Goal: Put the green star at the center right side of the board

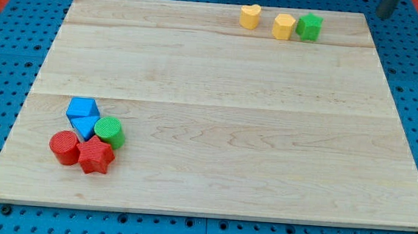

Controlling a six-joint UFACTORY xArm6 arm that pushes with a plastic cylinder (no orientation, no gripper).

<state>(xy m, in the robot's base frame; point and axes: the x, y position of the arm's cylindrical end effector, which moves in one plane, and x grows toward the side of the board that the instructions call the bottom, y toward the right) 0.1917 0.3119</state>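
The green star lies near the top edge of the wooden board, right of centre. It touches a yellow hexagon-like block on its left. A yellow heart lies a little further left, apart from them. My tip shows as a dark rod end at the view's top right, just beyond the board's top right corner. It is about a hundred pixels right of the green star and slightly above it, touching no block.
A cluster sits at the board's lower left: two blue blocks, a green cylinder, a red cylinder and a red star. A blue pegboard surrounds the board.
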